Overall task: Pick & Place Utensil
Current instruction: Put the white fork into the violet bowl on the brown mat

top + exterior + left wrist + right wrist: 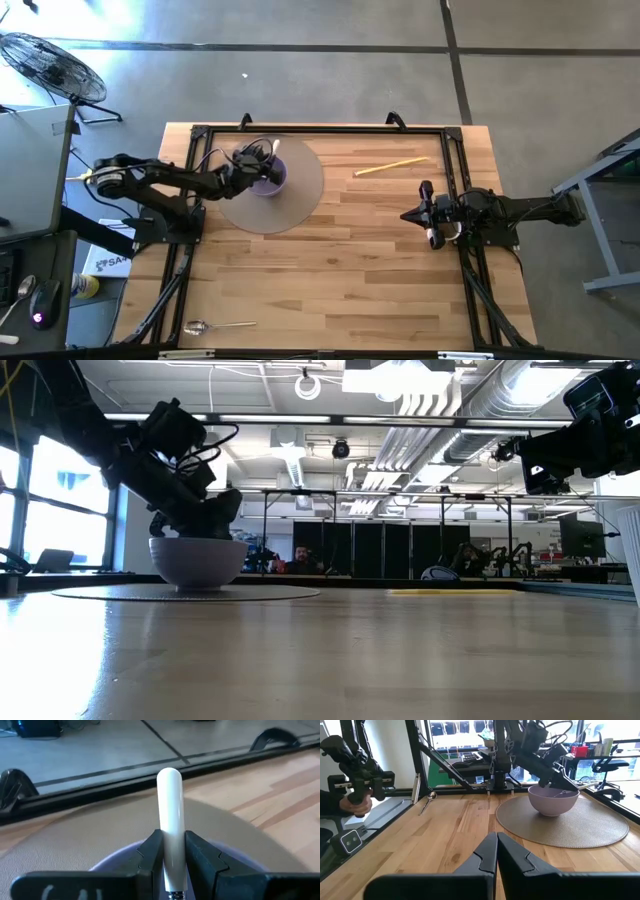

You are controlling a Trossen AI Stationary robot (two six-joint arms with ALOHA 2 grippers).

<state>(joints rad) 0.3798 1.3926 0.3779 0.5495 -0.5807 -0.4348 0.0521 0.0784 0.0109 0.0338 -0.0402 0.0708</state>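
A lavender bowl [268, 178] stands on a round grey mat [300, 205]; it also shows in the low view [197, 560] and the right wrist view [553, 800]. My left gripper [170, 840] hovers over the bowl [252, 166], shut on a white-handled utensil [169, 805]. The utensil's lower end is hidden behind the fingers and the bowl rim [125, 855]. My right gripper [496, 845] waits shut above the table's right side [412, 214]. A metal spoon [215, 326] lies flat by the near edge. A yellow stick [392, 167] lies flat near the far edge. My left gripper pinches the utensil's white handle between its two fingers, low on the handle [171, 852], just above the metal part [173, 894]. The fingers lie across the handle and slant down from the table's left over the bowl. The handle's rounded free end [169, 775] sticks out beyond the fingertips.
A black frame rail [320, 131] runs along the table's far edge, with the arm bases at both sides. Bare wood [340, 270] stretches between the mat and the near edge. Beyond the table, a person's hand [352, 805] holds a controller.
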